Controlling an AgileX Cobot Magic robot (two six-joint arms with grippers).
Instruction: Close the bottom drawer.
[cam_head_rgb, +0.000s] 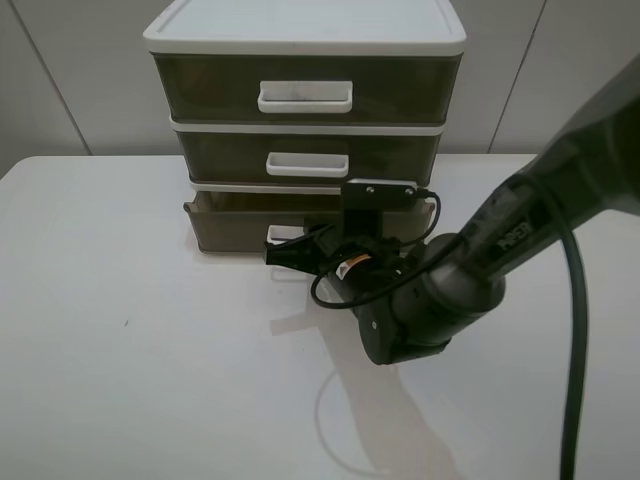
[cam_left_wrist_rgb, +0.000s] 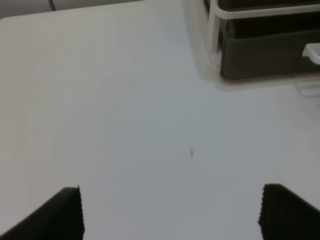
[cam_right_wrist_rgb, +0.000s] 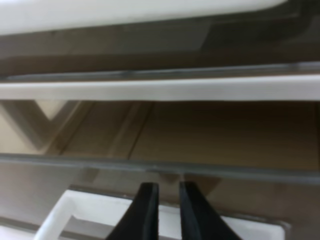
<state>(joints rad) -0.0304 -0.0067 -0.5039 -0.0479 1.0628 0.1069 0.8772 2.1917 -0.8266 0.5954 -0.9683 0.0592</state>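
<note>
The bottom drawer (cam_head_rgb: 228, 226) is smoky olive-brown and stands pulled out a little from the white cabinet (cam_head_rgb: 300, 30). In the right wrist view its open inside and front rim (cam_right_wrist_rgb: 225, 172) show, with the white loop handle (cam_right_wrist_rgb: 75, 210) below. My right gripper (cam_head_rgb: 274, 250) is at the drawer's front, its fingers nearly together at the handle (cam_right_wrist_rgb: 162, 210); whether they touch it I cannot tell. My left gripper (cam_left_wrist_rgb: 170, 205) is open and empty over the bare table, with the drawer (cam_left_wrist_rgb: 270, 55) ahead of it. The left gripper is out of the exterior high view.
The middle drawer (cam_head_rgb: 300, 158) and top drawer (cam_head_rgb: 300, 90) are shut above the bottom one. The white table (cam_head_rgb: 120, 340) spreads to the left and front. The right arm's black cable (cam_head_rgb: 575, 330) hangs at the right.
</note>
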